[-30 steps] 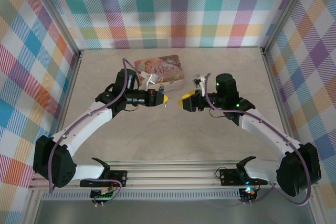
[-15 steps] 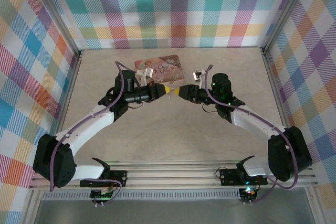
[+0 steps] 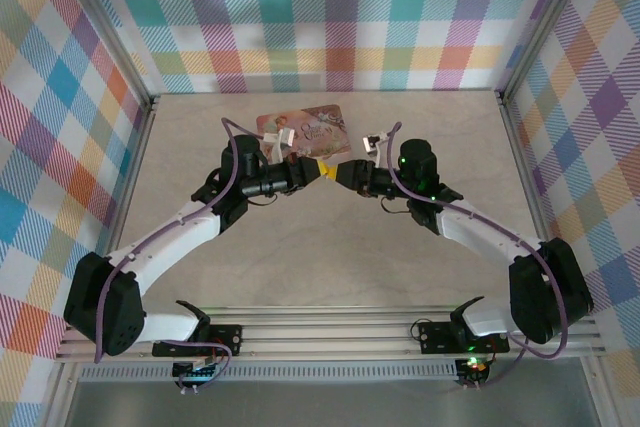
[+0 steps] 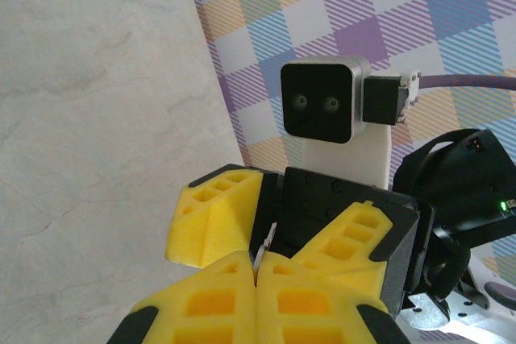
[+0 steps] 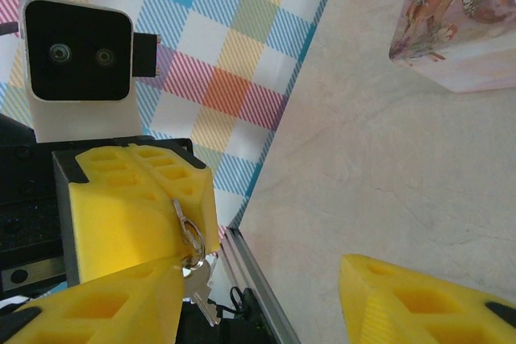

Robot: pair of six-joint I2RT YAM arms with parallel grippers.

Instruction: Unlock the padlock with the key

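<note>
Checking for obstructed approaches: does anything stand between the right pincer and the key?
Nothing visible does. The key hangs by its ring from the shut left pincer, just beside one finger of the open right pincer. Only the left pincer's own fingers cover the ring's top.
</note>
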